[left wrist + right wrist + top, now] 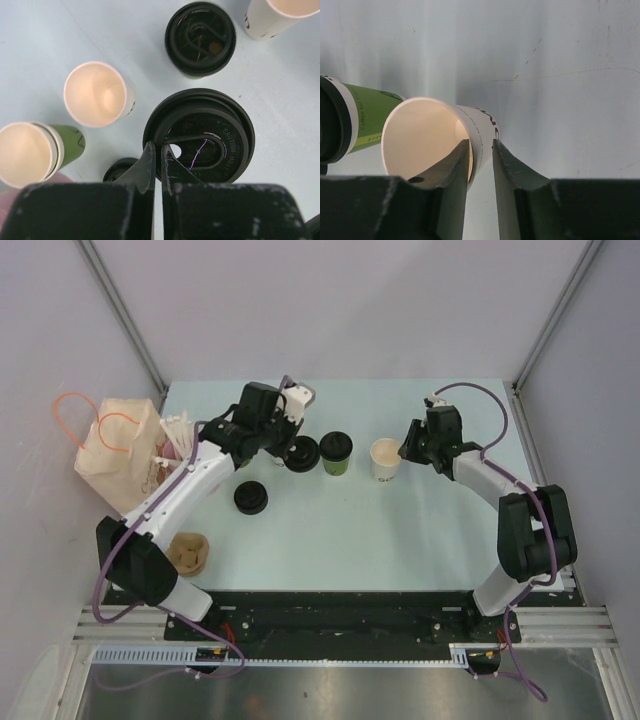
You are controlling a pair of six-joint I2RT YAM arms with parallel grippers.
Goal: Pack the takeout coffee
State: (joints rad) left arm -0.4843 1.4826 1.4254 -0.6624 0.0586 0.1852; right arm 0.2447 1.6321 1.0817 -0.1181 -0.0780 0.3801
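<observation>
The left arm's fingers (154, 161) pinch a round black plastic lid (205, 135) by its edge. The right arm's fingers (462, 156) are closing on the rim of the open white-sided paper cup (427, 132), which stands on the pale bench (330, 530) beside the lidded green-sided paper cup (336, 454). An off-centre press could crumple that rim or tip the cup.

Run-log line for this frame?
left gripper: shut on lid | right gripper: closing on white cup rim, unlidded | green cup: lidded

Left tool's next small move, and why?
Probably carry the lid rightward over the white cup: left tool pinches the lid's rim, the green cup is already capped, and right tool is closing on the open white cup's wall.
</observation>
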